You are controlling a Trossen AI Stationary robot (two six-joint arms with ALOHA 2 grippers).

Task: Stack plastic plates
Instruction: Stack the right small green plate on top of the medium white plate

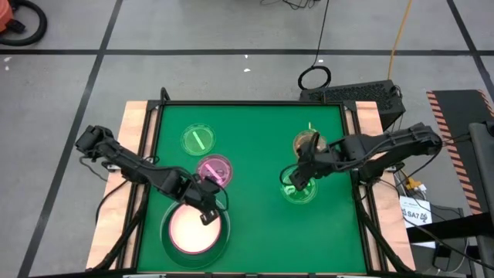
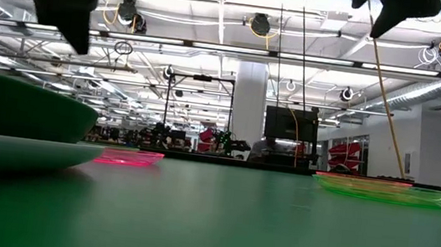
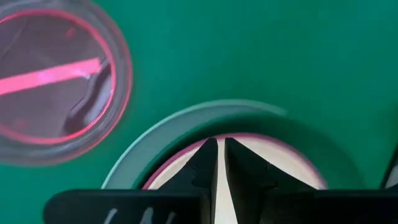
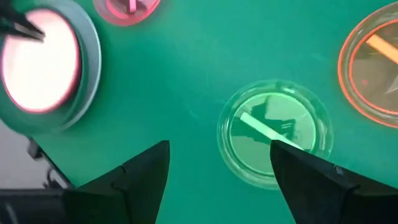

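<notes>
The left tool [image 1: 207, 210] is clenched, its two dark fingers [image 3: 205, 165] almost touching, and grasps nothing. It hangs over the stack of big round plastic plates [image 1: 194, 232] near the front left of the green surface [image 1: 255, 193]. That stack has a pale mint plate [image 3: 161, 134] at the bottom, a dark green one, a hot pink one, and a cream-white one [image 3: 292, 165] on top.

Just beside the stack lies a small clear purple-pink plate [image 1: 214, 171], and a small clear green plate [image 1: 197, 140] lies farther back.

The right tool [image 1: 296, 181] is released, fingers wide apart. It hangs over another small clear green plate [image 4: 273, 132]. A small clear orange plate [image 4: 372, 70] lies near it.
</notes>
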